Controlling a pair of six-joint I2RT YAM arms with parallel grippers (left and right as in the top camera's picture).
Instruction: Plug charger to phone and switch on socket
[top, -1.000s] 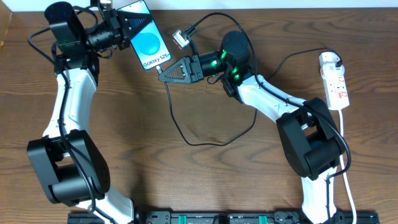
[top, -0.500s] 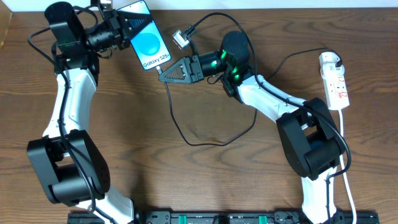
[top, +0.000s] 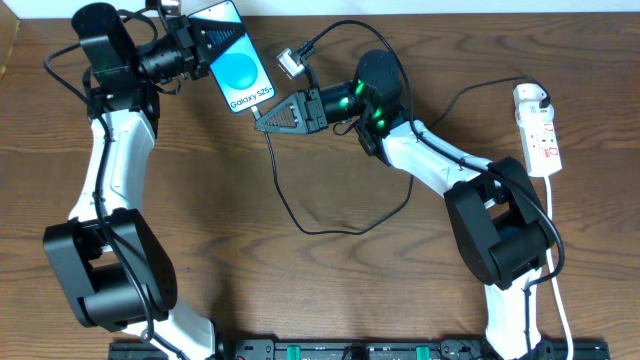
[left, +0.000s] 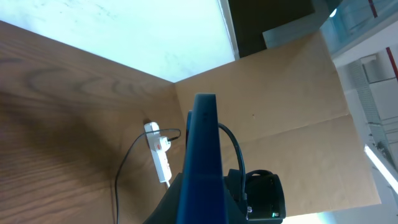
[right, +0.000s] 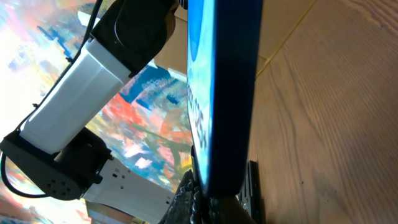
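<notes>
The phone (top: 238, 68), slim, rigid and slick-sided, hung clamped in your left gripper (top: 205, 47) at the table's (top: 300, 300) 11 o'clock. It was held by its flat faces, a finger across the glass. Your right gripper (top: 268, 118), apparently pinching the plug end of the light, limp charger (top: 300, 222), sat at the phone's 5 o'clock corner. Port and plug tip stayed hidden, both wrist views filled by the phone's edge. The socket (top: 538, 132) lay at 3 o'clock, its switch too small to read.
</notes>
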